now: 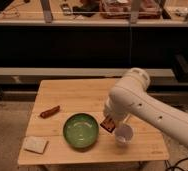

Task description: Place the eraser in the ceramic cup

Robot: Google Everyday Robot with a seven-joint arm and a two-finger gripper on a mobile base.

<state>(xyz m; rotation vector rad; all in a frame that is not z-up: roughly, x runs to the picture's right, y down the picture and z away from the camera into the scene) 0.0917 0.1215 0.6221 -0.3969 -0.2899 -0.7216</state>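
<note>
**A:** How much room is there on the table [72, 92]?

**B:** In the camera view the back half of the wooden top is open wood; the ceramic cup [124, 135] stands toward the front right, close to the front edge; the right edge is hidden behind the white arm [147, 107]

**A:** What stands around it?

**B:** A green bowl [81, 131] sits front centre, just left of the cup and nearest to it; a curved reddish sausage-like piece [50, 111] lies well apart to the left; a pale square sponge [36, 144] lies at the front left corner; the arm reaches in from the right, over the cup's far side

**A:** And the gripper?

**B:** The gripper [108, 122] hangs between bowl and cup; its jaws are narrow, clamped on the eraser [107, 126]; the eraser is tilted, just beside the cup's left rim, outside the cup; whether it touches the rim I cannot tell
</note>
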